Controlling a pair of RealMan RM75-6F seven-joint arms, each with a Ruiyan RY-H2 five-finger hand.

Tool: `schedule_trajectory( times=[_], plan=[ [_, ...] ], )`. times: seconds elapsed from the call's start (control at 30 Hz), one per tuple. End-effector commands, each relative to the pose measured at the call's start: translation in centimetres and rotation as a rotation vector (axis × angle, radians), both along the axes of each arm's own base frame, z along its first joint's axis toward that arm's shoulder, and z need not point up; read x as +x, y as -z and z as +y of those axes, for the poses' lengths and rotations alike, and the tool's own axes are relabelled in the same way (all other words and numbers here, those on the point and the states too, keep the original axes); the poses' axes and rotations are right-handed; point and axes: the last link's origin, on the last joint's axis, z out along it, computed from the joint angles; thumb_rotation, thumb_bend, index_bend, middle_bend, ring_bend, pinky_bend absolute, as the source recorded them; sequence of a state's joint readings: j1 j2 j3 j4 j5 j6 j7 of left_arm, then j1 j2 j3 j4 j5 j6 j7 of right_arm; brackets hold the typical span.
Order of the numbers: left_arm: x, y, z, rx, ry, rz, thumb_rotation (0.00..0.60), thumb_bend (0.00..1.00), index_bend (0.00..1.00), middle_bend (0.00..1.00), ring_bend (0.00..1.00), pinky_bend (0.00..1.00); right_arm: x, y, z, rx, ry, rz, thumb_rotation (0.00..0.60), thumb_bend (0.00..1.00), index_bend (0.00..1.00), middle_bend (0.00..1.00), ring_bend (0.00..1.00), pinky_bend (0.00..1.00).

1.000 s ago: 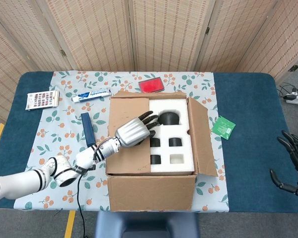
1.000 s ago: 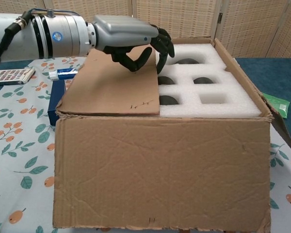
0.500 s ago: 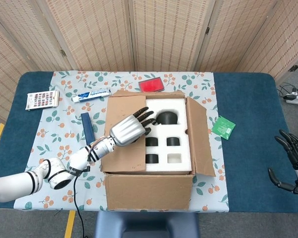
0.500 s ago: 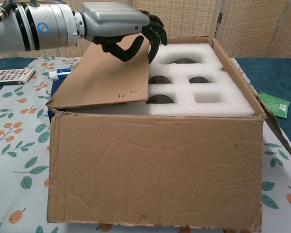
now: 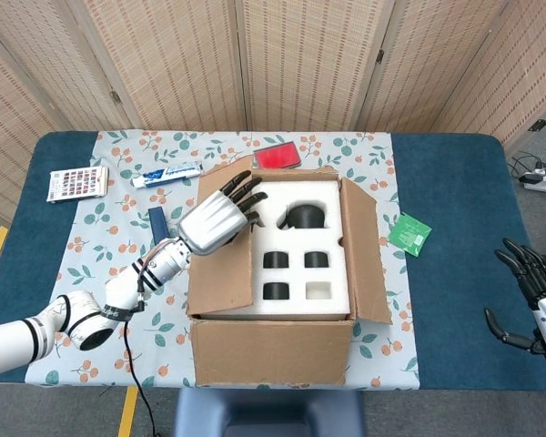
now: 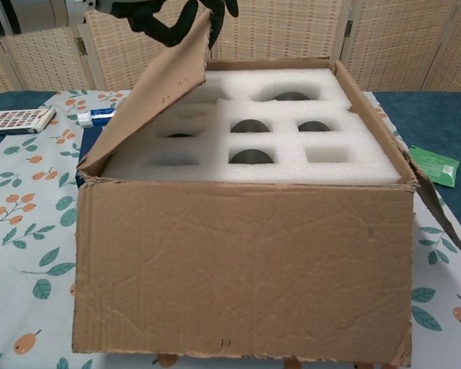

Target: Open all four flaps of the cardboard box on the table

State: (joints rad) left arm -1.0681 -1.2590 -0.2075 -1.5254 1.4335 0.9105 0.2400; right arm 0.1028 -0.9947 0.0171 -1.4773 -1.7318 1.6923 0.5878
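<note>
Wicker screens behind, floral cloth on table. Cardboard box at frame centre. Your left hand grips left flap by its free edge, flap half raised, hinge running front-to-back; swing it toward frame left. Right hand at lower right, fingers spread, holding nothing, well apart from box.

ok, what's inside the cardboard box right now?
A white foam insert fills the cardboard box, with cutout pockets; several look dark, one near corner pocket looks empty white. What sits in the dark pockets can't be told. The left flap, lifted by the left hand, hides part of it from the head view.
</note>
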Motion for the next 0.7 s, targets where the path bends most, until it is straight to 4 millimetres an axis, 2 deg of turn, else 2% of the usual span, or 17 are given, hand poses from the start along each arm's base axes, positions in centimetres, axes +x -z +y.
schedule_trajectory(
  times=[0.03,0.4,0.7],
  plan=[
    [-0.1,-1.1,-0.1,0.030,-0.004,-0.012,0.600,1.00,0.53,0.22,0.06,0.00,0.0,0.2,-0.2,0.009,0.002,0.003,0.391,0.51,0.00,0.00,0.05,0.00],
    [-1.2,-4.9,0.5,0.147,-0.054,-0.044,0.600,1.00,0.53,0.24,0.08,0.00,0.2,0.7,-0.4,0.021,0.005,0.011,0.390,0.52,0.00,0.00,0.05,0.00],
    [-3.0,-6.8,0.9,0.231,-0.102,0.009,0.600,1.00,0.53,0.24,0.08,0.00,0.2,1.0,-0.5,0.025,0.012,0.024,0.390,0.51,0.00,0.00,0.05,0.00]
  ],
)
